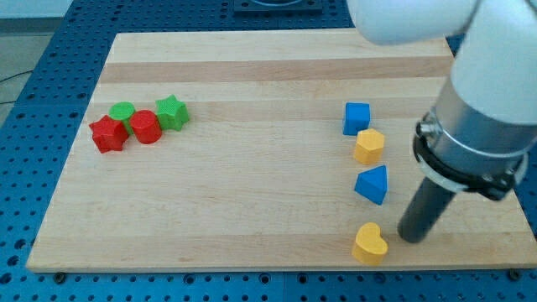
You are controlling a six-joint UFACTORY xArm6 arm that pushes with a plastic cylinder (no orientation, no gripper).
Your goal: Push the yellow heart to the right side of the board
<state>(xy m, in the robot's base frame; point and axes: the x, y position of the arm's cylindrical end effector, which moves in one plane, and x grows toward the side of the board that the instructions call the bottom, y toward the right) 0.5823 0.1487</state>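
Observation:
The yellow heart [369, 244] lies near the bottom edge of the wooden board [252, 168], right of centre. My tip [411, 238] rests on the board just to the heart's right, a small gap away. Above the heart are a blue triangular block [372, 184], a yellow hexagonal block [369, 146] and a blue cube [357, 118], lined up in a rough column. The arm's white and grey body [478, 126] fills the upper right of the view.
At the view's left sit a red star [107, 134], a green round block [123, 112], a red round block [145, 127] and a green star [172, 112], clustered together. A blue perforated table [33, 126] surrounds the board.

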